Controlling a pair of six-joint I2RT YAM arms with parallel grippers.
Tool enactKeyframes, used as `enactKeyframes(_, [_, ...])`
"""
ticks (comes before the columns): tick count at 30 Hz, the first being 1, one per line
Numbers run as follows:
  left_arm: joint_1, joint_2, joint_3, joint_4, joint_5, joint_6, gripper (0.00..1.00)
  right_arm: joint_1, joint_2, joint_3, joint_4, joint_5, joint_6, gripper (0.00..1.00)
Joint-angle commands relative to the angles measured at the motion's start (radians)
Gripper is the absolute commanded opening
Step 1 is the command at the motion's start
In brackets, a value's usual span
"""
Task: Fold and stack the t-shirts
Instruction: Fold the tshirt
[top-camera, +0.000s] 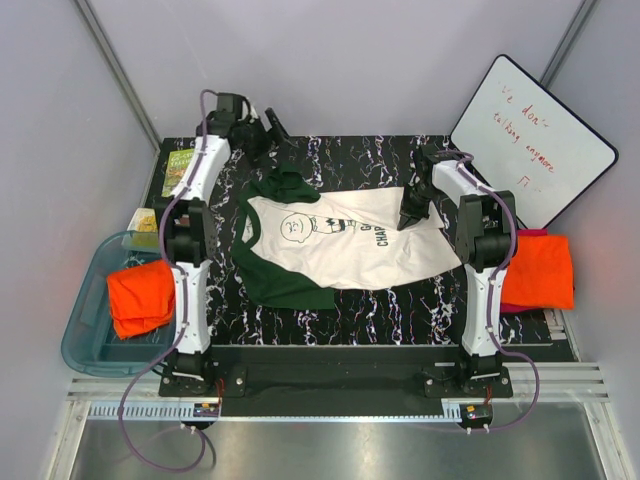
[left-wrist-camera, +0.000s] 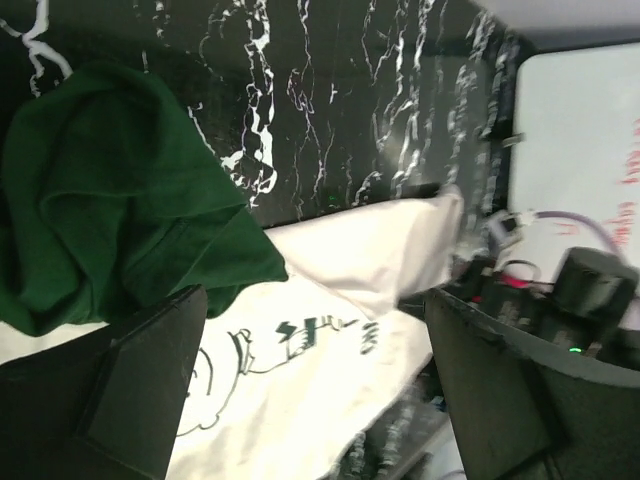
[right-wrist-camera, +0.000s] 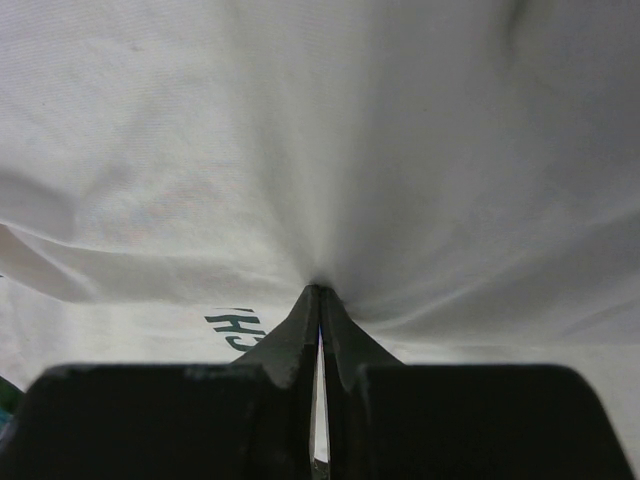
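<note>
Spread across the table's (top-camera: 360, 160) middle, cream tee (top-camera: 345, 245); far green sleeve (left-wrist-camera: 110, 190) bunched; pinched tight on its body beside the lettering, right gripper (right-wrist-camera: 320, 300); splayed wide, grasping nothing, left gripper (left-wrist-camera: 315, 330) beside that sleeve; bare marble front and back; left orange tee (top-camera: 140, 297) and right orange tee (top-camera: 538, 270) beyond the side edges.

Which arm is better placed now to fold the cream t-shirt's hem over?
Right. The right arm has its jaws shut on the cream t-shirt near the hem; the left arm hovers open-jawed by the green sleeve, holding nothing.

On black marbled table (top-camera: 350, 160): cream green-sleeved tee (top-camera: 340, 245) spread centre, green book (top-camera: 180, 165) far-left corner.
</note>
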Motion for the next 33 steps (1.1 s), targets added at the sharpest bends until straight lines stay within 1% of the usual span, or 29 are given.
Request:
enactKeyframes(1, [-0.086, 0.056, 0.051, -0.201, -0.268, 0.195, 0.94, 0.0, -0.071, -0.017, 0.0, -0.013, -0.016, 0.07])
enactKeyframes(3, [-0.117, 0.053, 0.013, -0.206, -0.333, 0.21, 0.94, 0.0, -0.078, -0.024, -0.002, -0.013, -0.021, 0.07])
enactKeyframes(4, [-0.135, 0.051, -0.005, -0.218, -0.441, 0.218, 0.94, 0.0, -0.082, -0.028, 0.0, -0.011, -0.021, 0.07])
enactKeyframes(8, [-0.163, 0.065, 0.011, -0.238, -0.552, 0.21, 0.94, 0.0, -0.085, -0.037, 0.0, -0.011, -0.021, 0.07])
enactKeyframes(9, [-0.164, 0.067, 0.016, -0.239, -0.601, 0.21, 0.94, 0.0, -0.087, -0.038, 0.001, -0.011, -0.022, 0.07])
enactKeyframes(12, [-0.168, 0.085, 0.063, -0.239, -0.661, 0.204, 0.96, 0.0, -0.088, -0.044, 0.002, -0.011, -0.022, 0.08])
enactKeyframes(15, [-0.168, 0.107, 0.137, -0.238, -0.676, 0.2, 0.96, 0.0, -0.093, -0.051, 0.002, -0.008, -0.024, 0.08])
enactKeyframes(17, [-0.164, 0.104, 0.162, -0.223, -0.661, 0.192, 0.96, 0.0, -0.099, -0.057, 0.002, -0.005, -0.024, 0.08])
enactKeyframes(20, [-0.163, 0.087, 0.154, -0.195, -0.64, 0.192, 0.95, 0.0, -0.102, -0.061, 0.001, -0.005, -0.022, 0.08])
enactKeyframes(25, [-0.163, 0.061, 0.096, -0.128, -0.64, 0.187, 0.94, -0.002, -0.104, -0.069, 0.0, -0.006, -0.019, 0.08])
enactKeyframes(27, [-0.161, 0.08, 0.11, -0.117, -0.635, 0.183, 0.94, 0.0, -0.104, -0.069, 0.002, -0.005, -0.019, 0.08])
enactKeyframes(31, [-0.161, 0.143, 0.188, -0.1, -0.623, 0.161, 0.93, 0.0, -0.107, -0.069, -0.002, -0.006, -0.021, 0.08])
enactKeyframes(33, [-0.16, 0.148, 0.183, -0.06, -0.604, 0.14, 0.92, 0.0, -0.108, -0.069, -0.003, -0.005, -0.018, 0.08])
